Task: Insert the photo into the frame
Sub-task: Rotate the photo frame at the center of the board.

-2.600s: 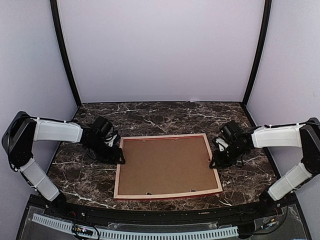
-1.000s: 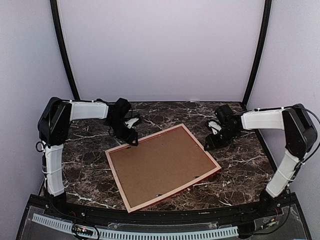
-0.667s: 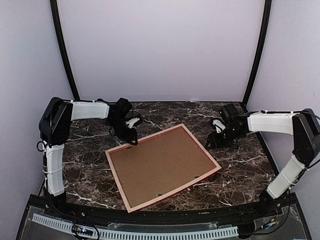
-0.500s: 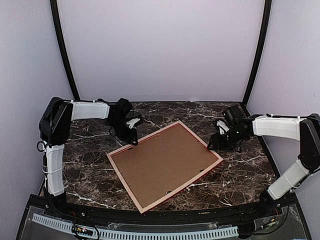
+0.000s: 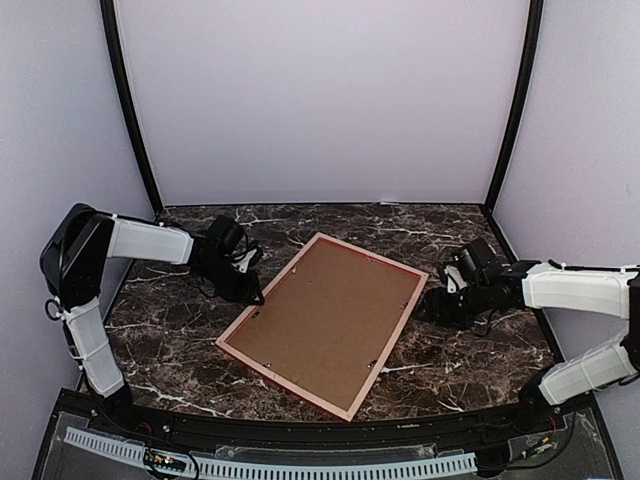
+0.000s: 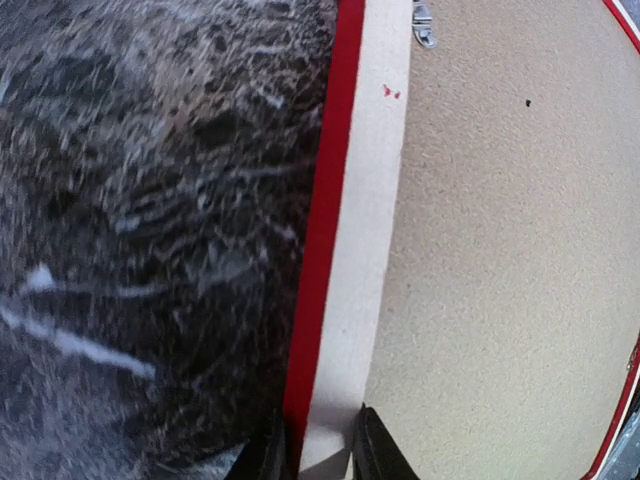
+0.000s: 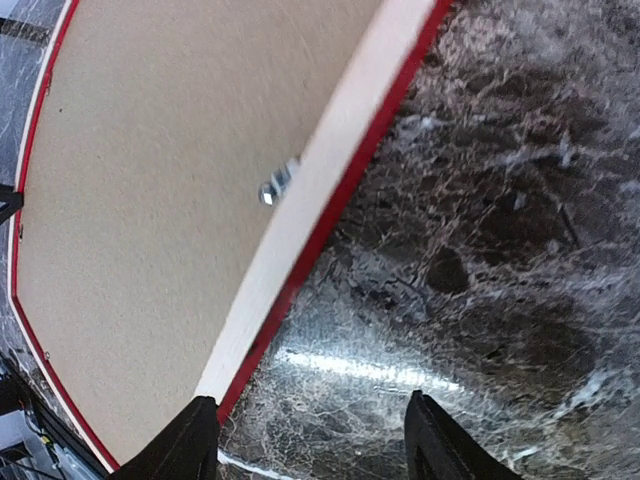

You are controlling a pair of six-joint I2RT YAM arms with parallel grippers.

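The frame [image 5: 268, 288] lies back-up and turned diagonally on the marble table, its thin red edge and pale rail showing. A brown backing board [image 5: 325, 320] fills it. The photo is hidden from view. My left gripper [image 5: 255, 297] is at the frame's left rail. In the left wrist view the gripper [image 6: 315, 445] is shut on that rail [image 6: 350, 250], one finger on each side. My right gripper [image 5: 428, 305] stands open just off the frame's right corner. In the right wrist view only bare table lies between the fingers of the gripper [image 7: 312, 440], beside the rail [image 7: 320, 190].
Small metal turn clips [image 6: 424, 22] [image 7: 280, 183] sit on the back rail over the board. The dark marble table [image 5: 470, 350] is walled by pale panels behind and at both sides. The arms' bases stand at the near edge.
The frame has swung further counter-clockwise. My left gripper has closed on its left rail and drawn nearer. My right gripper has moved nearer and opened wider.
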